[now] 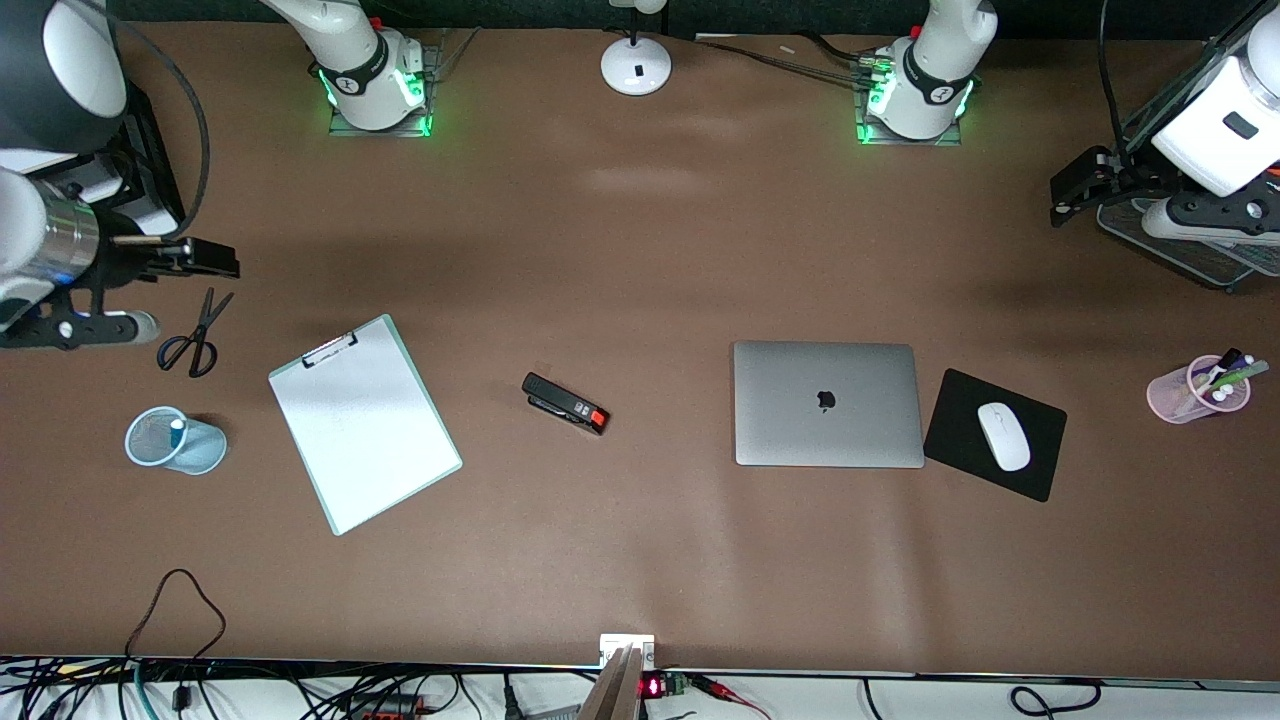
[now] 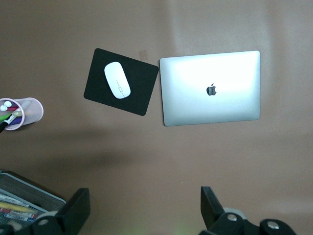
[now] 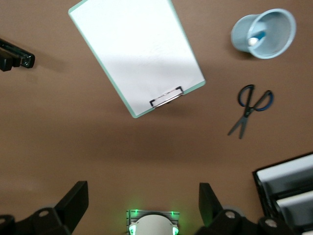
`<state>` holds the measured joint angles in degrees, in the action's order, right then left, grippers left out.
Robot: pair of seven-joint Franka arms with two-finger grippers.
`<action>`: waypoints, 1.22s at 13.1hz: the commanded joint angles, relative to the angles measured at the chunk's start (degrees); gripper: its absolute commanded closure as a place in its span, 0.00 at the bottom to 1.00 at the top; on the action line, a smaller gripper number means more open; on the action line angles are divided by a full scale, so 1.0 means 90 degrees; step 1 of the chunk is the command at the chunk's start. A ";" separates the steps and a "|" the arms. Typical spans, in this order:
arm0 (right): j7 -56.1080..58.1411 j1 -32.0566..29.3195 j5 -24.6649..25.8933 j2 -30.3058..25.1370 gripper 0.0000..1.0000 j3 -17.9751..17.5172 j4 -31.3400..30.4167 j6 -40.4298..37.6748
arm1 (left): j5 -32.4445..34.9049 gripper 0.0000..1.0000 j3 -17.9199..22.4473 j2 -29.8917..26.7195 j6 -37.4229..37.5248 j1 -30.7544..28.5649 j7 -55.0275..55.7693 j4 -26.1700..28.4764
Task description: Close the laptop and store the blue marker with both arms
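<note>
One laptop (image 1: 827,403) lies closed, one blue marker (image 1: 177,427) in the cup (image 1: 175,440); both pincers, left pincer (image 2: 144,208) and right pincer (image 3: 143,205), spread.

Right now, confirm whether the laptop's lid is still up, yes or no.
No, the laptop lies shut flat on the table, its lid with the dark apple logo facing up, beside the black mouse pad.

from high above we look down the whole table (image 1: 640,250), facing both arm bases along the top edge. our left wrist camera looks straight down from well up, over the closed laptop (image 2: 211,88) and mouse pad (image 2: 121,81), both also in the front view. our right wrist camera likewise looks down over the clipboard (image 3: 137,54), scissors (image 3: 250,108) and blue mesh cup (image 3: 264,33), shared with the front view.
</note>
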<state>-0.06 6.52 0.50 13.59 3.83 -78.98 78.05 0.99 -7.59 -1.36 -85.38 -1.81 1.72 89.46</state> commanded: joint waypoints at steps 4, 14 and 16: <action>0.0085 -0.0850 0.0014 -0.0572 0.00 0.0033 -0.0198 0.0781 | -0.0159 0.00 -0.0006 -0.0142 -0.0055 -0.0121 -0.0191 0.0138; 0.0172 -0.0871 0.0013 -0.1881 0.00 0.0043 -0.1877 0.1513 | -0.0150 0.00 -0.0016 -0.0142 -0.0074 -0.0102 -0.0192 0.0148; 0.0202 -0.0861 0.0013 -0.1979 0.00 0.0033 -0.1878 0.1397 | -0.0150 0.00 -0.0016 -0.0132 -0.0093 -0.0102 -0.0192 0.0119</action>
<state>1.19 -1.19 0.93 -0.82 4.42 -92.55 89.71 0.99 -7.64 -1.36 -85.40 -2.23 1.64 89.50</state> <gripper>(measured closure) 0.000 0.000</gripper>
